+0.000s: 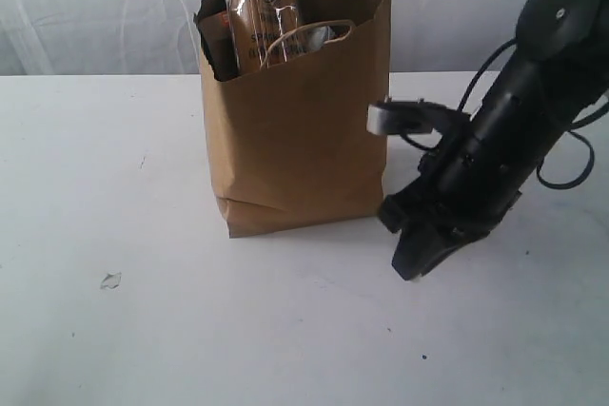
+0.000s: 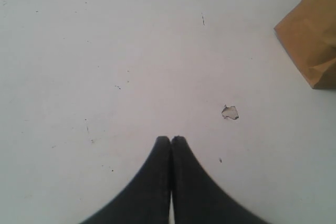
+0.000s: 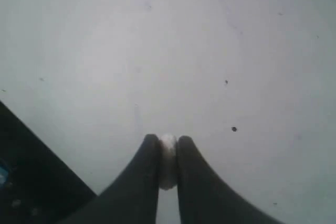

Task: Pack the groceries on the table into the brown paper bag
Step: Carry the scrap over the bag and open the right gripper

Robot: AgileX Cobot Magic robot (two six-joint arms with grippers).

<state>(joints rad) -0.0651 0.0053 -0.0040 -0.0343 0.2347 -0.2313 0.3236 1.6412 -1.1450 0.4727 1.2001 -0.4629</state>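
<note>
Pinching a small white bit [image 3: 168, 169] low over the table [image 1: 114, 349], my right gripper [image 3: 168, 145] sits beside the bag [image 1: 295, 130], groceries [image 1: 262, 16] already inside, its mouth overhead; left gripper [image 2: 171, 140] closed, empty.

Paper, plastic and a matt tabletop
The paper bag [image 1: 295, 140] is creased, matt brown kraft; the table [image 1: 114, 330] is smooth, matt white and faintly specked; the spaghetti packet [image 1: 262, 7] is glossy, crinkled clear plastic.

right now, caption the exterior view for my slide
Packed bag stands on the table, groceries poking out; right gripper low beside it.
</note>
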